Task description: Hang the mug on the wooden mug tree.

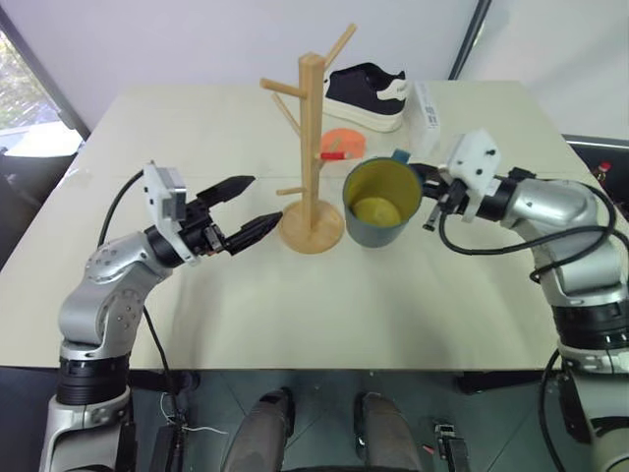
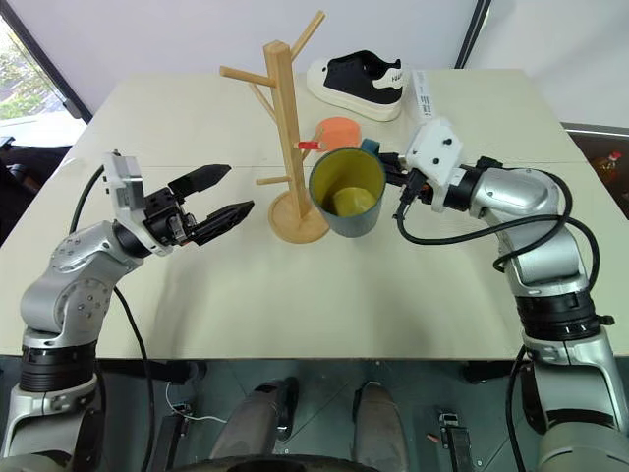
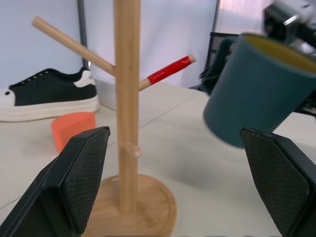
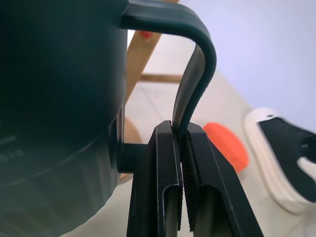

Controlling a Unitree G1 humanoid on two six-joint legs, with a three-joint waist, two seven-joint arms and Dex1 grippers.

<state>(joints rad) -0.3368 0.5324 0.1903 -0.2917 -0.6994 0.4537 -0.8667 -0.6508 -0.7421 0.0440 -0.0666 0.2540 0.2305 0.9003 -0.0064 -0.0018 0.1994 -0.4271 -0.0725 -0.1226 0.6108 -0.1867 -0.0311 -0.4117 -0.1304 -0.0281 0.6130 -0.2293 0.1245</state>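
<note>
The teal-blue mug (image 1: 381, 202) with its yellow inside hangs above the table, tilted, just right of the wooden mug tree (image 1: 312, 147). My right gripper (image 1: 421, 182) is shut on the mug's loop handle (image 4: 197, 74); the right wrist view shows both fingers clamped on the handle's thin strap. The left gripper (image 1: 263, 199) stands open to the left of the tree's round base, holding nothing. In the left wrist view its two pads (image 3: 84, 173) frame the tree's post (image 3: 126, 98) and the mug (image 3: 256, 89).
A black and white shoe (image 1: 366, 93) lies at the back of the table behind the tree. An orange object (image 1: 342, 143) sits just behind the post, and a white box (image 1: 426, 106) lies right of the shoe. One peg has a red tip (image 3: 170, 69).
</note>
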